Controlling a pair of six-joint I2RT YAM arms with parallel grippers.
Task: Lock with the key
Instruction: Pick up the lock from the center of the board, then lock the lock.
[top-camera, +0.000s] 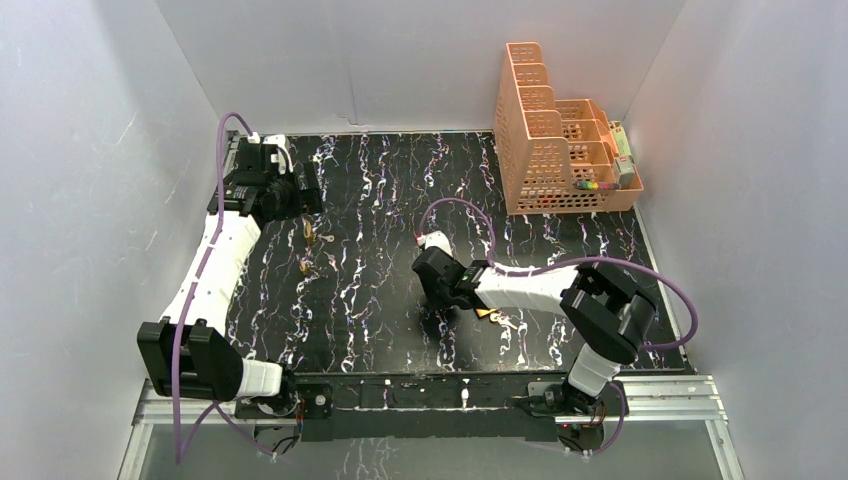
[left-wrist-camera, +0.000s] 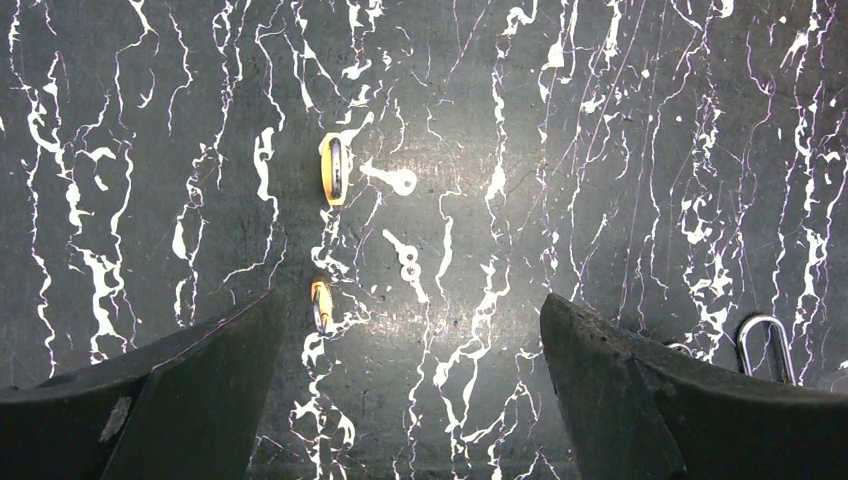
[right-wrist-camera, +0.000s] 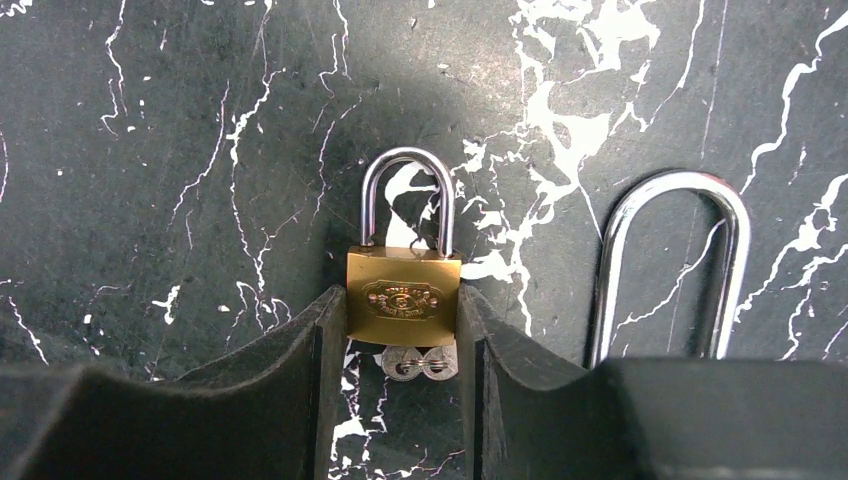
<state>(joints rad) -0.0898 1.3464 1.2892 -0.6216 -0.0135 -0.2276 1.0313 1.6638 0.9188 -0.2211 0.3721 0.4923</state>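
Right of centre on the mat (top-camera: 380, 200), my right gripper (right-wrist-camera: 402, 318) clamps the brass padlock (right-wrist-camera: 403, 296) by its side edges, keys (right-wrist-camera: 420, 362) beneath, big shackle (right-wrist-camera: 668, 260) just beside, open mat opposite; my left gripper (left-wrist-camera: 412, 310) gapes wide.

This is a robotics lab test cell rather than a lived-in room. Plain white panel walls (top-camera: 100, 150) box in a black, white-veined tabletop (top-camera: 380, 200) on three sides. A left arm (top-camera: 215, 265) and a right arm (top-camera: 530, 285) are bolted to an aluminium rail (top-camera: 430, 395) at its near edge, with purple cables (top-camera: 455, 201) looping off them. A peach plastic desk organiser (top-camera: 555, 150) stands in the far right corner.
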